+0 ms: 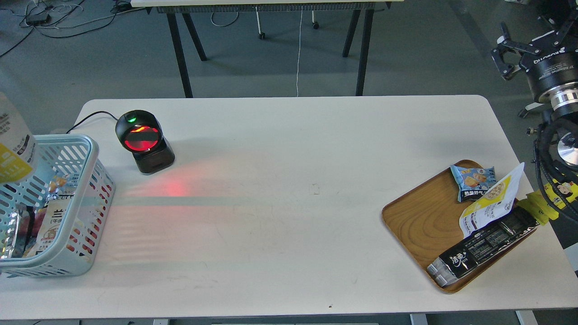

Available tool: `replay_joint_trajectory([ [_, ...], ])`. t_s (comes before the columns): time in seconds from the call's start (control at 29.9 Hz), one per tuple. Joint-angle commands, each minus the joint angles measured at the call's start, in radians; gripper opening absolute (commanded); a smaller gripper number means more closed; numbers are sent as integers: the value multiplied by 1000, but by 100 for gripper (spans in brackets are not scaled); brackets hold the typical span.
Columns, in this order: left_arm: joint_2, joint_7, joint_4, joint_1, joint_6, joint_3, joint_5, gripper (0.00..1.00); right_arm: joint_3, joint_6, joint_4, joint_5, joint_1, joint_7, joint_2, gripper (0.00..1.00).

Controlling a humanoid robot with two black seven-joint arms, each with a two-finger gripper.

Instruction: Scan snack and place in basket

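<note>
The snack (12, 151), a small pouch with a white-silver printed back and a yellow lower part, shows only partly at the left edge, above the far left part of the light blue basket (88, 234). What holds it is outside the picture; my left gripper and arm are out of view. The basket holds several packets. My right gripper (506, 53) is open and empty, high off the table's far right corner, well away from the snack and the basket.
A black barcode scanner (144, 141) with a red window and a green light stands right of the basket, casting red light on the white table (289, 189). A wooden tray (417, 223) at the right holds a blue packet (473, 181), a larger yellow-and-white pouch (490, 201) and a black packet (483, 247).
</note>
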Motion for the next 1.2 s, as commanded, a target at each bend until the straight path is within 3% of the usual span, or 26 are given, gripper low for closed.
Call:
replay_joint_trajectory([
  [0.0,9,0,35,-2,92,93,2,7,1,0,-1,0,-1,0,0,99],
  [0.17,4,0,34,-14,108,88,-98,55,1,0,1,0,1,0,5,99],
  [0.3,-3,0,34,-12,103,79,-441,96,0,0,1,-2,1,0,5,99],
  [0.33,-3,0,34,-14,95,75,-524,99,0,0,1,-2,2,0,3,99],
  [0.47,-14,0,42,-23,89,36,-751,99,1,0,1,-2,4,0,-1,99],
  [0.84,-290,0,192,-37,35,27,-1434,100,-3,-2,-1,-3,47,0,-37,99],
  [1.17,-669,0,549,-29,-91,-53,-1952,100,29,9,-4,-2,47,0,-21,98],
])
